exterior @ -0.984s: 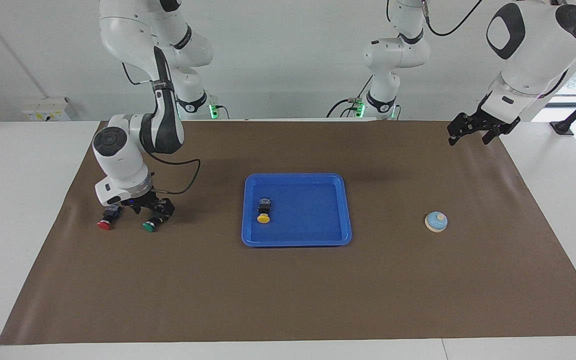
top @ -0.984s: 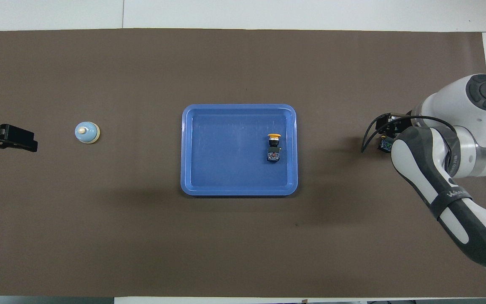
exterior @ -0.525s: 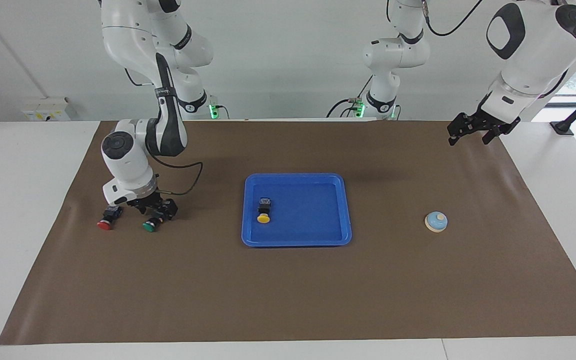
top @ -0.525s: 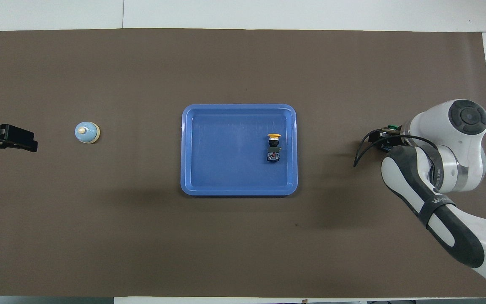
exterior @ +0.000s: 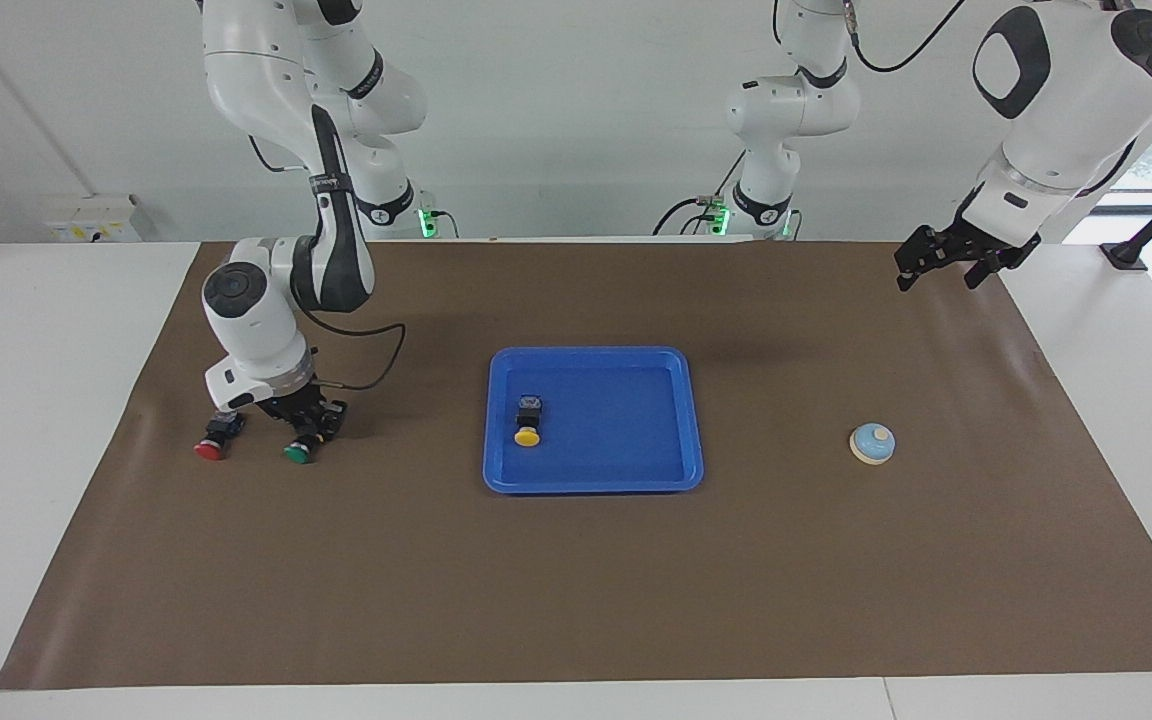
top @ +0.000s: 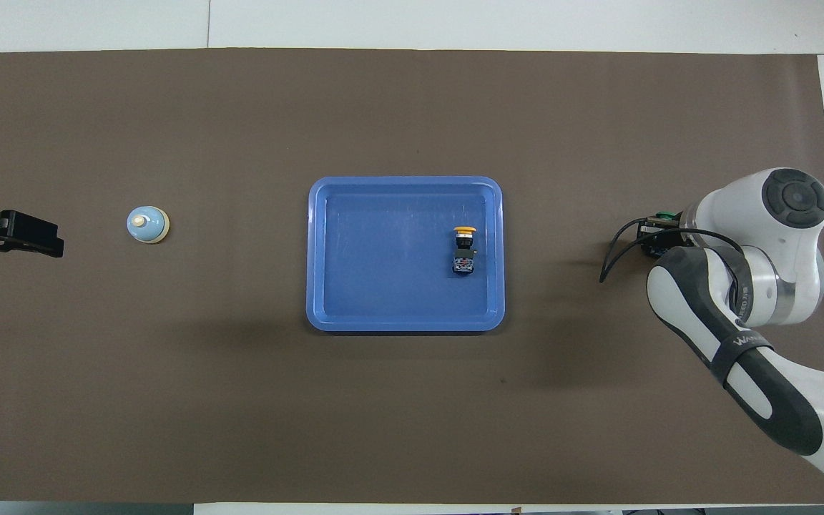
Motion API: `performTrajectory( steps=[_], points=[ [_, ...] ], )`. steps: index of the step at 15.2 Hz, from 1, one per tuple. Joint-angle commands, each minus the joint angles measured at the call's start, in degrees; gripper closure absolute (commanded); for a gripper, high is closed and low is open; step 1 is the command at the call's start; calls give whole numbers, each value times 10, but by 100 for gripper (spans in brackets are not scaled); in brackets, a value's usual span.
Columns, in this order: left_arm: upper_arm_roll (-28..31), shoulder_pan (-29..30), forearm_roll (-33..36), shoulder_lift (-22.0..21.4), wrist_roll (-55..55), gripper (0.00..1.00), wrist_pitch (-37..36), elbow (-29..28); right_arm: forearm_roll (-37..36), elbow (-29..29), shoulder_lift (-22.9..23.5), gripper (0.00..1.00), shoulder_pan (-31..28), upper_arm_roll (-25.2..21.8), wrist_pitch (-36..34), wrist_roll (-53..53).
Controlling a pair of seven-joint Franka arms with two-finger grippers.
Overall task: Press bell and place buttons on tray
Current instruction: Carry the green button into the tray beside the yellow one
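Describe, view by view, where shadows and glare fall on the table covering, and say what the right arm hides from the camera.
Facing view: soft shadow beside the right gripper shut on the green button; pale sheen on the brown mat near the left gripper. Overhead view: blurred shadows on the mat nearer the robots than the blue tray; the right arm hides the red button.

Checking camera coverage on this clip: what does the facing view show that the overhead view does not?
Only the facing view shows the red-capped black push-button on the brown mat, beside the green-capped push-button, which the right gripper has shut on. Overhead, the right arm covers that spot and only a green sliver shows. Both views show how far the waiting left gripper stands from the small light blue dome bell. Both show the yellow-capped push-button lying in the shallow blue plastic tray.
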Motion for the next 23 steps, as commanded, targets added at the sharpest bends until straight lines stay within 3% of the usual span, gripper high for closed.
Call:
performTrajectory(
  steps=[1,6,10,17,23],
  points=[
    [1,2,-8,-1,4,0,-10,7,1,57,-8,100,32,5,-75,4],
    [1,2,-8,-1,4,0,-10,7,14,187,11,100,125,5,-201,72],
    [1,2,-8,-2,4,0,-10,7,61,243,28,100,197,4,-249,88],
    [1,2,-8,-2,4,0,-10,7,84,291,79,100,308,5,-240,240],
    [1,2,-8,-1,4,0,-10,7,84,290,129,100,346,5,-164,259]
  ],
)
